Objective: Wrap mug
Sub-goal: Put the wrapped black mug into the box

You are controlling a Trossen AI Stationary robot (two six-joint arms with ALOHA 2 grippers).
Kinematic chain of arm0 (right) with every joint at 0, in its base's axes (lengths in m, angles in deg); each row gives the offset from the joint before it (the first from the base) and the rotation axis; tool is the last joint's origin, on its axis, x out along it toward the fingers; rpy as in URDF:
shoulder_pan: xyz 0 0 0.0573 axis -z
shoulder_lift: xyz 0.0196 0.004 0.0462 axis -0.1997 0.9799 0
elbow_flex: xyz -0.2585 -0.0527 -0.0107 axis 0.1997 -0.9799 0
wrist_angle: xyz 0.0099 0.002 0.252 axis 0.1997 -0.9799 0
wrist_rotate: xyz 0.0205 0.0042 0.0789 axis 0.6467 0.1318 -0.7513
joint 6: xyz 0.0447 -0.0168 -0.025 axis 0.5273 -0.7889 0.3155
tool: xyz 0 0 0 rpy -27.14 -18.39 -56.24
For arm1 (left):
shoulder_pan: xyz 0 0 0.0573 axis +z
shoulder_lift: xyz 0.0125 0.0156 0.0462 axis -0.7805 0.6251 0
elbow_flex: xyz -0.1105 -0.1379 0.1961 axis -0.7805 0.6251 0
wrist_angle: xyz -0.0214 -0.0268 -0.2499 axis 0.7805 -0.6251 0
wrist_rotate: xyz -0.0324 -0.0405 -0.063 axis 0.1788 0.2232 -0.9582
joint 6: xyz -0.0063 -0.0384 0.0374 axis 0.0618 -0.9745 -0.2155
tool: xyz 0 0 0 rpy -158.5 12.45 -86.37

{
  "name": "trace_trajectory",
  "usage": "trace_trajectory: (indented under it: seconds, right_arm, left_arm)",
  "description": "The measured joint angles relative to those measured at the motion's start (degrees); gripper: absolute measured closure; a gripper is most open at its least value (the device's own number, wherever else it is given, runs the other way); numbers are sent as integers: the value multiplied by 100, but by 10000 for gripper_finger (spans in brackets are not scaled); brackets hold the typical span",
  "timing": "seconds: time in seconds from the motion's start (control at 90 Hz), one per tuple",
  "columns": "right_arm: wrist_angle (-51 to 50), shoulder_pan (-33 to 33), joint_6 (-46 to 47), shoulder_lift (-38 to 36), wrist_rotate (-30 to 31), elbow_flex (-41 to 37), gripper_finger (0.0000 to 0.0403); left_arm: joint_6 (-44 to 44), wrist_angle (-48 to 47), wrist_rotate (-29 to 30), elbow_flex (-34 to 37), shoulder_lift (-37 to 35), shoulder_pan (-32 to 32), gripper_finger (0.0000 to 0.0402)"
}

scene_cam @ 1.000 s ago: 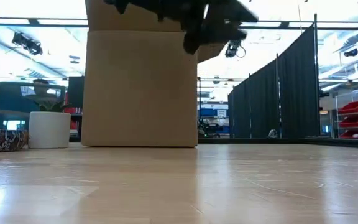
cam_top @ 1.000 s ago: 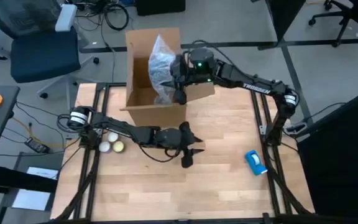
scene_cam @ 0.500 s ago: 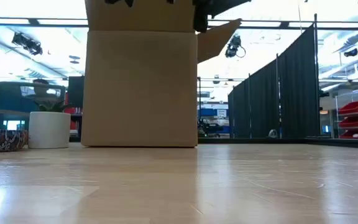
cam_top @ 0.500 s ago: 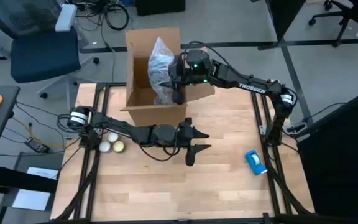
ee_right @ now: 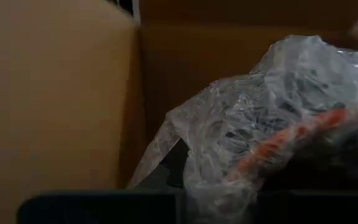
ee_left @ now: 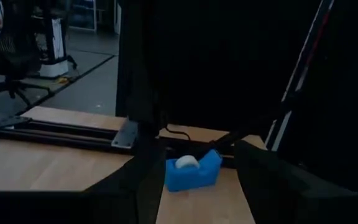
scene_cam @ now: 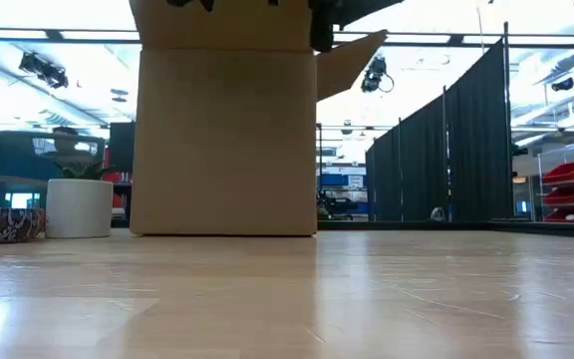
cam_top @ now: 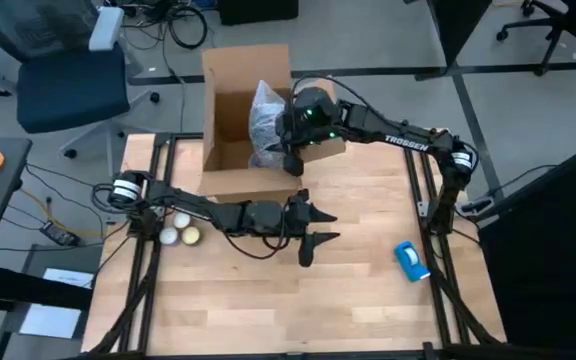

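While inside the cardboard box (cam_top: pixel 230 120), right jaws (cam_top: pixel 286 135) clenched on the plastic-wrapped mug (cam_top: pixel 265 125); left jaws (cam_top: pixel 313 238) released.

Blue tape dispenser (cam_top: pixel 411 260) on table; balls (cam_top: pixel 180 231) at left edge.

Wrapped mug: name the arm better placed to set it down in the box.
Right. The right gripper holds the wrapped mug over the open cardboard box. The left gripper is open over bare table, away from the box.
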Motion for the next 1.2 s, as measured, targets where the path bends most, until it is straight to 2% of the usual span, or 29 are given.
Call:
trace_trajectory:
  seconds: [0.078,0.256,0.422,0.478,0.556,0.622,0.811,0.878,0.933,1.011,1.1,1.2]
  right_arm:
    - [-215,-18,-64,4,-143,0,392]
    - [-759,-59,-219,15,-1129,0,392]
    - [-1081,-168,-327,15,-1340,0,392]
    - [-1042,-177,-432,15,-1177,0,392]
    - [-985,-179,-493,8,-582,0,392]
    - [-958,-125,-529,4,-103,0,392]
    - [-626,116,-570,19,67,0,392]
    - [-509,172,-466,24,20,-44,392]
    - [-382,185,-366,24,15,-116,392]
    - [-378,185,-239,28,40,-220,392]
    - [-247,131,-187,28,90,-416,392]
    - [-46,21,4,4,255,-645,392]
  left_arm:
    - [0,0,1,0,0,0,229]
    - [0,119,6,0,1,0,229]
    - [-71,321,-90,0,2,0,229]
    - [-146,242,-379,0,-4,0,229]
    - [-168,-184,-899,0,-135,-33,229]
    - [-170,-785,-961,0,-372,-201,229]
    - [141,-2439,136,-4,-998,-1118,229]
    - [160,-2833,561,2,-1194,-1431,229]
    - [123,-3062,695,0,-1336,-1635,229]
    - [2,-3075,666,0,-1446,-1882,229]
    - [-95,-2666,602,0,-1438,-2053,229]
    - [-424,-2063,147,-9,-1433,-2151,229]
